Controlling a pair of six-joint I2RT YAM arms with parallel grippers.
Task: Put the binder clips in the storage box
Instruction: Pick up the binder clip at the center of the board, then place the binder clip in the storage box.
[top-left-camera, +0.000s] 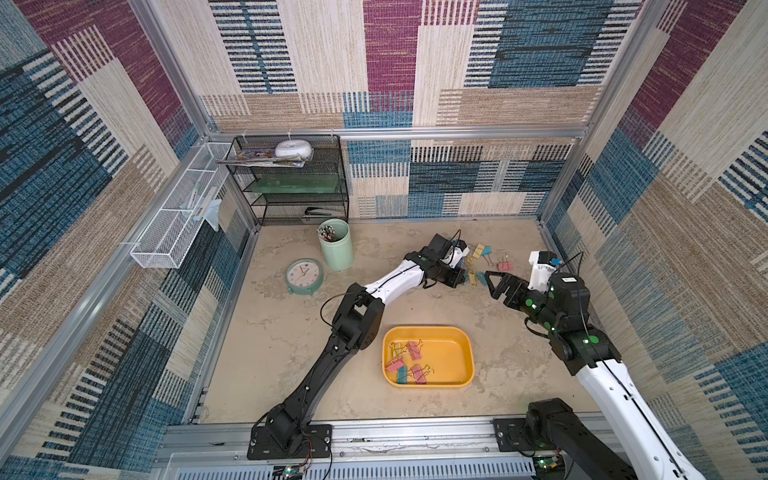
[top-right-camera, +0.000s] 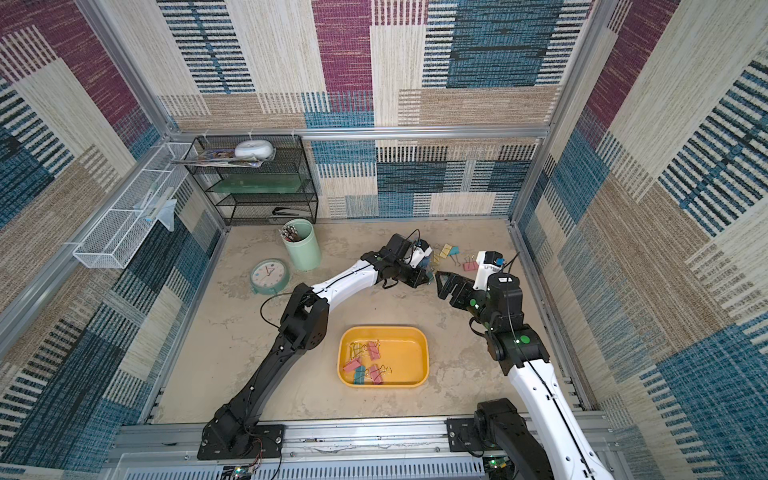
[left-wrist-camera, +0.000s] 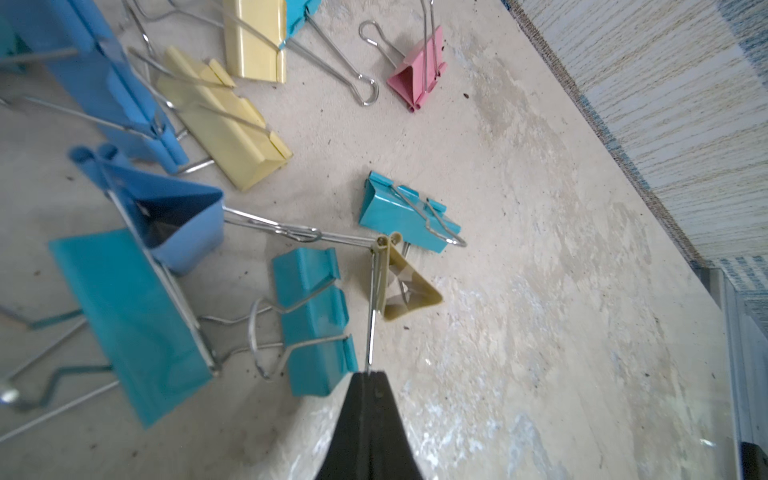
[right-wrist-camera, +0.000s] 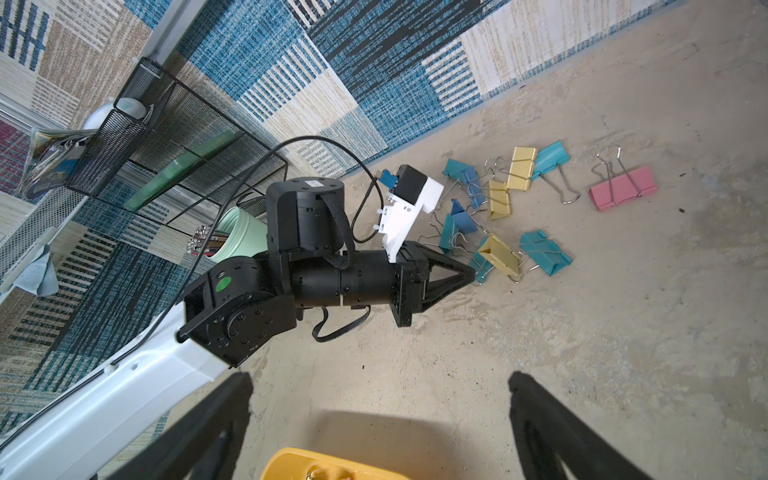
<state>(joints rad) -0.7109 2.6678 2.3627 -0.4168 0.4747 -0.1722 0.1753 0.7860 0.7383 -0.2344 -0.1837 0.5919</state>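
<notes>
Gripping the wire handle of a yellow clip (left-wrist-camera: 409, 293), the left claw (left-wrist-camera: 368, 374) is clenched; the right claw (right-wrist-camera: 378, 386) gapes empty. About five binder clips (top-left-camera: 409, 361) lie in the storage box (top-left-camera: 451, 353); some ten await outside.

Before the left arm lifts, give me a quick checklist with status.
1. Grip: left gripper shut on yellow clip's wire handle: ok.
2. Snags: yellow clip free of teal clip and loose wires: cannot tell.
3. Other arm: right gripper open, empty: ok.
4. Drop spot: tray has bare floor: ok.
5. Route: right gripper hangs close to the path to the tray: cannot tell.
</notes>
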